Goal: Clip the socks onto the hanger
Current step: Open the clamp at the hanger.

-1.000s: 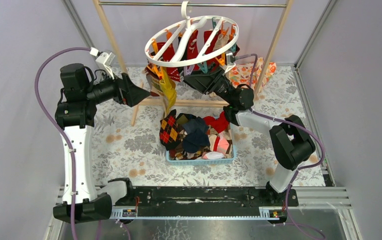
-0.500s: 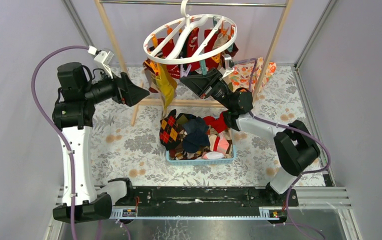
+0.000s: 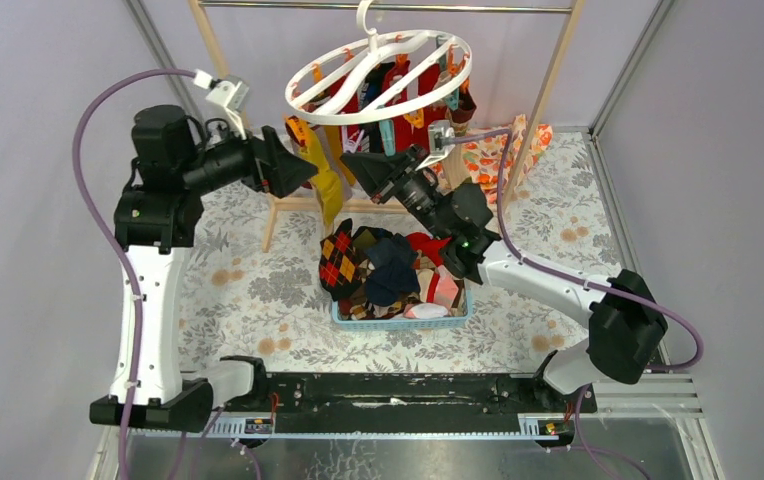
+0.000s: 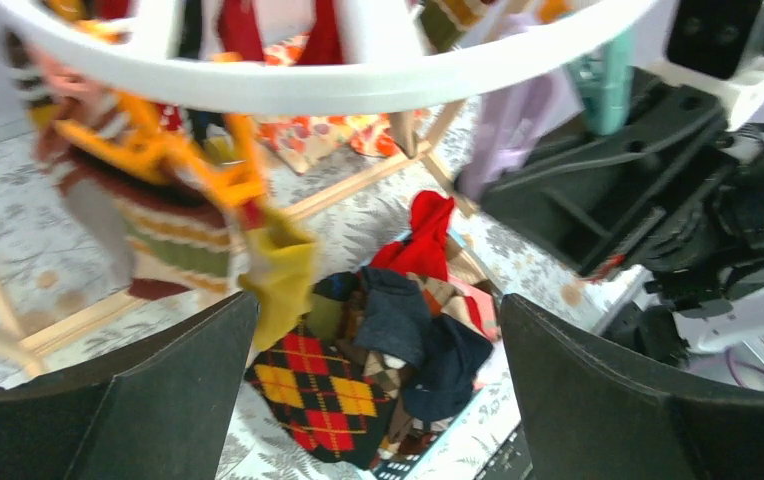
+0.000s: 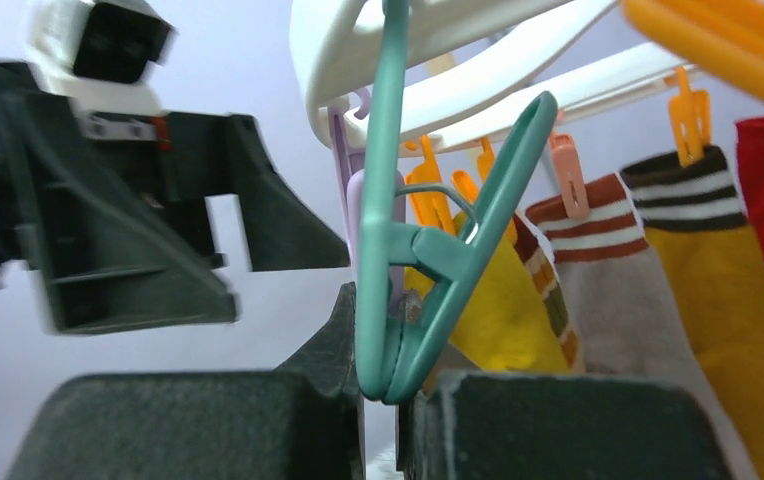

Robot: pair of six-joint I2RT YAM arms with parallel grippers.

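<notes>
With the right tool (image 5: 383, 388) closed on the teal clip (image 5: 428, 250) under the hanger (image 4: 358, 88), bring the open left tool (image 4: 378, 330) up and across to the hanger.

Table (image 3: 248, 290) under grey floral cover; blue basket (image 3: 398, 322) (heaped with socks (image 3: 393, 265)) mid-table; orange floral cloth (image 3: 480, 152) at back.

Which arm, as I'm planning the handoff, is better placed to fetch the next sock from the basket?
Left, probably: the left gripper is open and empty, facing the basket; the right gripper flanks a teal clip.
</notes>
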